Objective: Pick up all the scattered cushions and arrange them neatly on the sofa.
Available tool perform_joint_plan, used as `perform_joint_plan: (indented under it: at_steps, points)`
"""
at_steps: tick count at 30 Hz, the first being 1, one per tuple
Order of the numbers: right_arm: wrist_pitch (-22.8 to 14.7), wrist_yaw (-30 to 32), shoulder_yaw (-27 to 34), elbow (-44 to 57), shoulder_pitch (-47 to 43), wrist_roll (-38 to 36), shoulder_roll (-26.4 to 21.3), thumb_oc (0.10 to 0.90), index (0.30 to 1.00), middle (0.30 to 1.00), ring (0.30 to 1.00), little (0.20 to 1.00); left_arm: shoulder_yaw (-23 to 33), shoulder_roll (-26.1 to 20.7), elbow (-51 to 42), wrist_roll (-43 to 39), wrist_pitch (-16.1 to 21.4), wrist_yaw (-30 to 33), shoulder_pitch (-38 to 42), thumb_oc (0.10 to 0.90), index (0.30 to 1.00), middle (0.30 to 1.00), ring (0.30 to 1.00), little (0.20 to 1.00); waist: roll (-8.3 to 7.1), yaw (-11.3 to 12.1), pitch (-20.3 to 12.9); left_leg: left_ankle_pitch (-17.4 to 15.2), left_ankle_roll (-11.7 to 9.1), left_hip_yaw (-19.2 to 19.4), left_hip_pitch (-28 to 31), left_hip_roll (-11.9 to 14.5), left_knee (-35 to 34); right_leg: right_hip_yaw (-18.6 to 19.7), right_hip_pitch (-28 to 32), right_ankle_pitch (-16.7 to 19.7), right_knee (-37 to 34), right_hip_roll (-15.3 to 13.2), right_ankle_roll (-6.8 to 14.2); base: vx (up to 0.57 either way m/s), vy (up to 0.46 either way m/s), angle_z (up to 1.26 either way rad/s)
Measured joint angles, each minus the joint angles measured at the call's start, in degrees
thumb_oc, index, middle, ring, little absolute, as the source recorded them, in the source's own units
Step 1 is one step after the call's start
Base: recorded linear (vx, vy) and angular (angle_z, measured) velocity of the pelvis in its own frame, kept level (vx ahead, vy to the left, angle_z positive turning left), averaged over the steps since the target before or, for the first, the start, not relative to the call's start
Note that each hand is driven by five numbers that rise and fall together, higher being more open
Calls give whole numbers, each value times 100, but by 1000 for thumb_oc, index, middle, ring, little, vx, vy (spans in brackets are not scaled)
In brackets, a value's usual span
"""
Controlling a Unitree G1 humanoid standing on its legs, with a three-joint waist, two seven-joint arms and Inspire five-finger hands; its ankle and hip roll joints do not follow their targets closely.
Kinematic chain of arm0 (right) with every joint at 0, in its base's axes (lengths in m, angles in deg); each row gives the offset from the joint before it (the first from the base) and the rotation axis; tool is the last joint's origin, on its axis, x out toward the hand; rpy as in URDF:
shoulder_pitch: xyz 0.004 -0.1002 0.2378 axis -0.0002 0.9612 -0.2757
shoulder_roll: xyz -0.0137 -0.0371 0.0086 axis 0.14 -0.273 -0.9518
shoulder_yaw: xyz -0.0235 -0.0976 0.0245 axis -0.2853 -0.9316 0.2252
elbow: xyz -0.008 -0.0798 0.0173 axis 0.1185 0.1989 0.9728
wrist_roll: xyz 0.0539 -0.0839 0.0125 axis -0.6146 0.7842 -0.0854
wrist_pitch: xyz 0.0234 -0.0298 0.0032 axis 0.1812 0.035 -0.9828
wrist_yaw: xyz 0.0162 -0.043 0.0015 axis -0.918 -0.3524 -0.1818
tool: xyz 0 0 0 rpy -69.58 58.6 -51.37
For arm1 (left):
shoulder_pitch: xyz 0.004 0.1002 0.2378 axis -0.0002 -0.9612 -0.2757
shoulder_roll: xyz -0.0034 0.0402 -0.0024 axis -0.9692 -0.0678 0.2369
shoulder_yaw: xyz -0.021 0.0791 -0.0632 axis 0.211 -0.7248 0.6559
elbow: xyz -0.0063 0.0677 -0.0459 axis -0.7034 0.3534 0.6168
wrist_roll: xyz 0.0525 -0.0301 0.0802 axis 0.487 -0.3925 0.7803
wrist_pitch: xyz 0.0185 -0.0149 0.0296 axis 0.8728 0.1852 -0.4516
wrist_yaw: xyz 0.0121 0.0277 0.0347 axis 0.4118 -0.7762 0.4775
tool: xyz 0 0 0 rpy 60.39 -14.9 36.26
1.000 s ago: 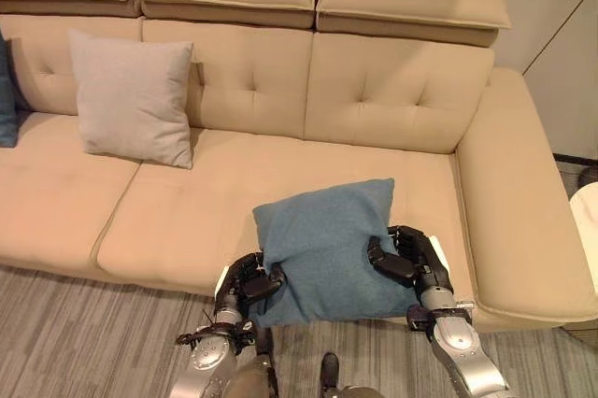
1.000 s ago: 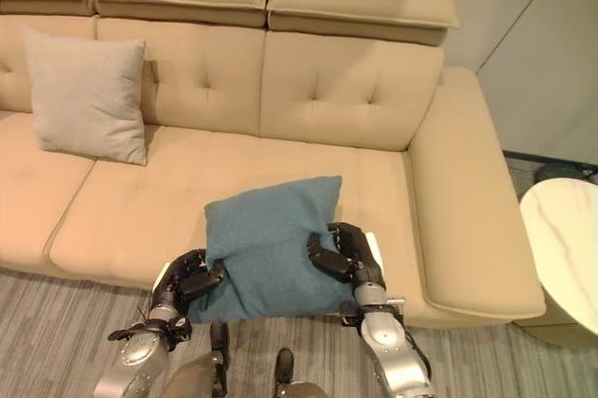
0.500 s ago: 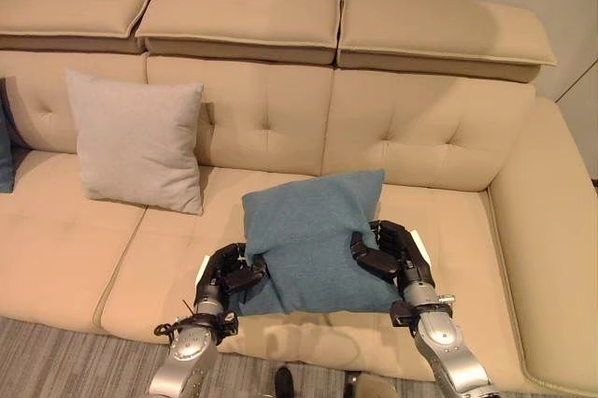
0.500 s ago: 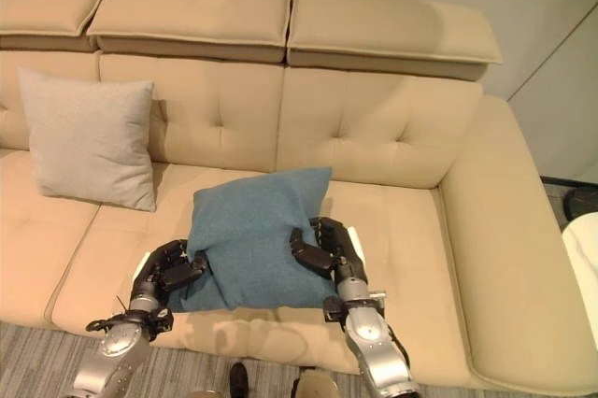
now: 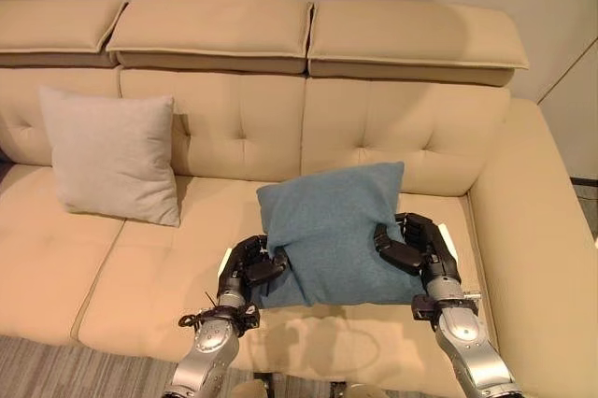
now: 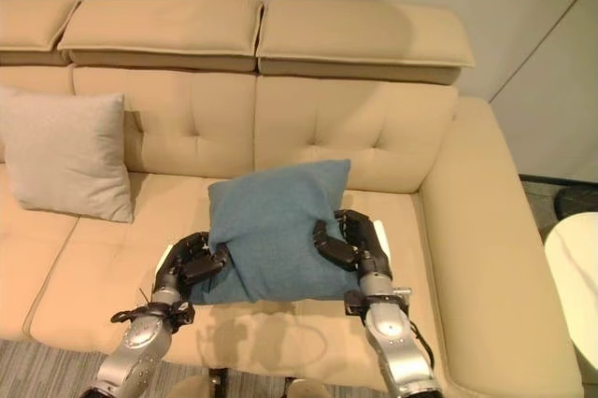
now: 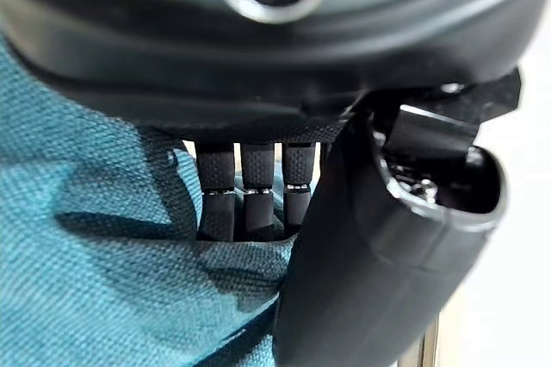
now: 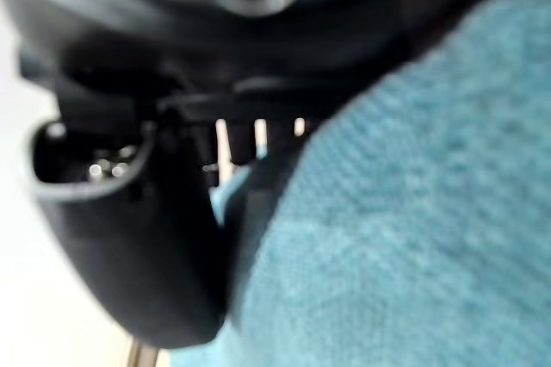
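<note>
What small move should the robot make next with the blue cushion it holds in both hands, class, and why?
Probably carry the blue cushion a little further back and lean it against the sofa backrest. Left hand and right hand grip its sides over the seat's middle, short of the backrest, while the beige cushion already leans upright there.

We see a wide tan upholstered sofa (image 5: 168,258) with a button-tufted back and three padded headrests along its top. On its seat a square pale beige fabric cushion (image 5: 110,155) stands toward our left, leaning upright against the backrest. Well apart from it, toward the right arm of the sofa, a square teal woven cushion (image 5: 334,230) sits tilted over the seat.
</note>
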Motion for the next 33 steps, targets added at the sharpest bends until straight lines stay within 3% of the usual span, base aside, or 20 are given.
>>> perform_joint_plan:
  at_steps: [2,5,7,10,15,20,24,29,31,33]
  points:
    - [2,40,24,-1,66,10,82,400,300,300,300,300,-44,-58,-10,12,-11,7,77,400,300,300,300,300,50,-71,-23,239,53,46,159,-18,-306,59,-17,16,-3,-36,187,68,41,-28]
    - [-3,61,6,4,161,8,86,400,300,300,300,300,-50,-129,-48,123,-8,7,117,400,300,300,300,300,27,-171,-24,267,92,105,235,-255,-411,96,-9,-28,-6,-262,325,76,62,-3]
    - [-3,60,-31,4,156,9,192,400,300,300,300,300,-33,-291,-180,232,-8,83,116,400,300,300,300,300,30,-117,-25,258,105,174,243,-363,-410,166,-17,-36,-9,-396,407,56,84,-4]
    - [-3,72,-75,5,33,21,287,400,300,300,300,300,18,-352,-229,292,-7,228,124,400,300,300,300,300,54,9,-37,258,105,203,289,-358,-411,235,0,-41,-10,-394,415,47,40,-9]
    - [0,338,-39,72,-554,67,211,400,300,300,300,300,65,-428,-515,536,-11,540,552,400,300,300,300,300,72,3,-31,203,177,298,301,-290,-416,264,-16,-20,-45,-338,428,58,27,-8]
    - [-136,1188,39,470,-1622,424,28,400,300,300,300,300,140,-435,-912,1134,13,1361,1918,400,300,300,300,300,166,-15,-22,205,178,297,286,-289,-415,272,-40,3,-45,-335,421,13,2,-1]
    - [-466,1638,23,567,-2107,846,14,400,300,300,300,300,221,-321,-1009,1379,363,1735,2310,400,300,300,300,300,197,-7,-30,212,175,300,252,-281,-410,268,-75,1,-8,-323,419,-100,-7,-1]
    - [-665,2671,-221,117,-3323,1571,-216,400,300,300,300,300,49,-166,-517,1727,659,2628,3445,400,300,300,300,300,323,12,-24,394,180,188,-443,-280,-408,221,-725,93,-2,-317,391,-256,-17,9]
    - [-743,3020,-466,-849,-4197,1817,-273,400,300,300,300,300,-137,-117,388,1758,916,2865,4077,400,300,300,300,300,396,3,-32,460,179,185,-898,-276,-247,199,-1214,72,220,-330,431,-170,-23,6]
    - [-650,3169,-692,-1703,-5104,1837,-459,400,300,300,300,300,-225,-38,1261,1668,913,2962,4866,400,300,300,300,300,494,96,-29,557,139,167,-1395,-251,-305,203,-1632,313,-4,-288,421,-101,-27,-5]
